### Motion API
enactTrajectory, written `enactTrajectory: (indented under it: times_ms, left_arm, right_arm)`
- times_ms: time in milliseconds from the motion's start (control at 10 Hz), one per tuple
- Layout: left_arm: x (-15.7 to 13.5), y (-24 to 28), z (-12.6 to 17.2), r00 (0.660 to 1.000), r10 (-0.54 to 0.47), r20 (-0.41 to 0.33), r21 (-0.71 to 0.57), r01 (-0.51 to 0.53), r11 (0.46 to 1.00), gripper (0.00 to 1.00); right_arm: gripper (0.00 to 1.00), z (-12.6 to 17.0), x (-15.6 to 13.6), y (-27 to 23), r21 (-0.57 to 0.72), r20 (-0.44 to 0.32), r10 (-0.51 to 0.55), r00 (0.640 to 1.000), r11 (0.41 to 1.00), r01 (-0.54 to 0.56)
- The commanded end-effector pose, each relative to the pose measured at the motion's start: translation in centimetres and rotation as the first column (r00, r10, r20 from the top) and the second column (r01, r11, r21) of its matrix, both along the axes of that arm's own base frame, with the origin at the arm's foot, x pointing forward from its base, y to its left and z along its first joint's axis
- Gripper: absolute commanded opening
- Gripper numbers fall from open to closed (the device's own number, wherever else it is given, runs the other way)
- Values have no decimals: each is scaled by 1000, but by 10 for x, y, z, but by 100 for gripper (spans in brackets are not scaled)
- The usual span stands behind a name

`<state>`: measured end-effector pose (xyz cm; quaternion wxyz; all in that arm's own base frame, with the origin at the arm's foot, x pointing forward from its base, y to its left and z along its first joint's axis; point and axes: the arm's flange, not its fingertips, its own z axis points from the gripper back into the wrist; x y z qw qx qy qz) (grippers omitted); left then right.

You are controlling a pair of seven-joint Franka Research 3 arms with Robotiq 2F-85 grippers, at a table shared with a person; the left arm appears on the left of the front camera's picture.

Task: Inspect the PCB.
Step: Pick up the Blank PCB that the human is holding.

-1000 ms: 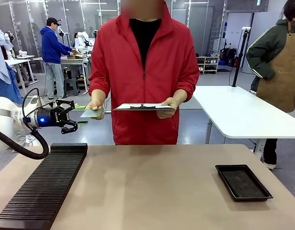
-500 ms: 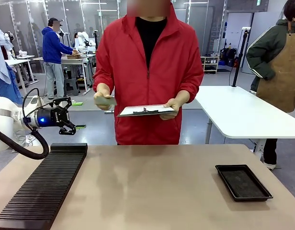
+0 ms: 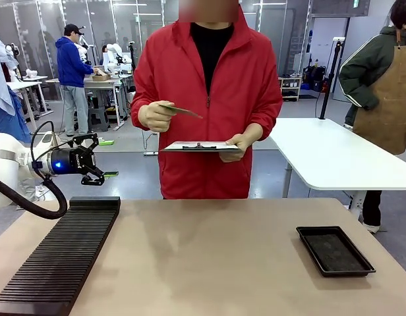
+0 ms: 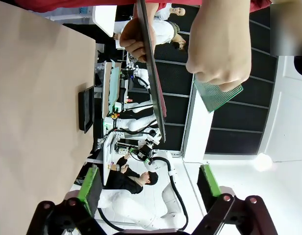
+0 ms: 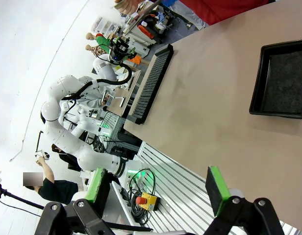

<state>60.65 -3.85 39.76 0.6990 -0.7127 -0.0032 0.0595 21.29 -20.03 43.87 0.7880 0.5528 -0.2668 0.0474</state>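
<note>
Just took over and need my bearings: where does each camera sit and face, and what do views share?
Front view: fixed between the arms, faces across the table at the person holding the PCB and a clipboard; left gripper open at picture left.
Left wrist view: rolled sideways, looks along its open fingers at that PCB in the person's hand.
Right wrist view: looks along the open right gripper over the table at the black tray.
Shared: all three show the tray.
</note>
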Motion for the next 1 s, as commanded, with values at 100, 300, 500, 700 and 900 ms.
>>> enactTrajectory:
  times_ms: [100,300,500,700,900]
  left_arm:
    - [0,0,0,1000,-1,-3,-1,1,1000,100]
    - [0,0,0,1000,-1,-3,-1,1,1000,100]
    - [0,0,0,1000,-1,-3,-1,1,1000,100]
    - [0,0,0,1000,-1,-3,-1,1,1000,100]
    - [0,0,0,1000,0,0,0,0,1000,100]
  right_arm:
    - [100,2,0,-1,8,17,-1,1000,1000,1]
    - [100,2,0,-1,8,17,-1,1000,1000,1]
    - [100,2,0,-1,8,17,-1,1000,1000,1]
    - [100,2,0,-1,8,17,-1,1000,1000,1]
    - [100,2,0,-1,8,17,-1,1000,1000,1]
